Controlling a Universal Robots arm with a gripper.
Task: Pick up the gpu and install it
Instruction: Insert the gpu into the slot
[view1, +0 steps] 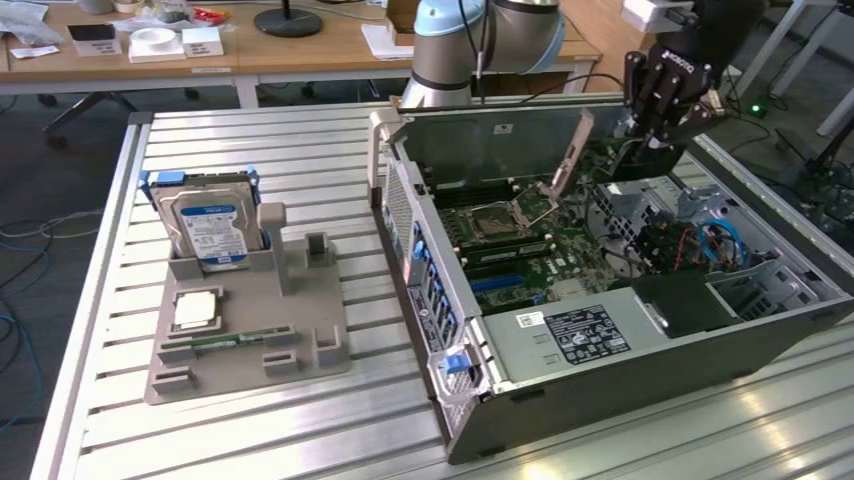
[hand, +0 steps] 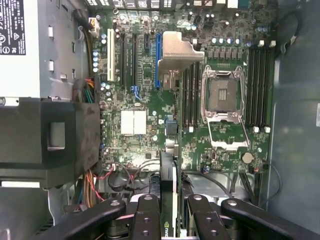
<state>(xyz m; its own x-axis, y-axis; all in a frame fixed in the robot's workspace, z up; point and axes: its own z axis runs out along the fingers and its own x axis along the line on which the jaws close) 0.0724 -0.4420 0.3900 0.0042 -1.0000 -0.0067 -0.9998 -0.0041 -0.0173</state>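
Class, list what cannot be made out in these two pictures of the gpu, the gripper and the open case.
- Wrist view: the gpu is edge-on in the gripper, so its faces are hidden; its near end is cut off by the picture edge.
- Exterior view: print on the hard drive and power supply labels is too small to read.

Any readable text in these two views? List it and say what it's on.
"ROBOTIQ": on the gripper, which holds the gpu.
Hard drive blue-white label: too small to read.
Power supply black label, and its white label in the exterior view: too small to read.
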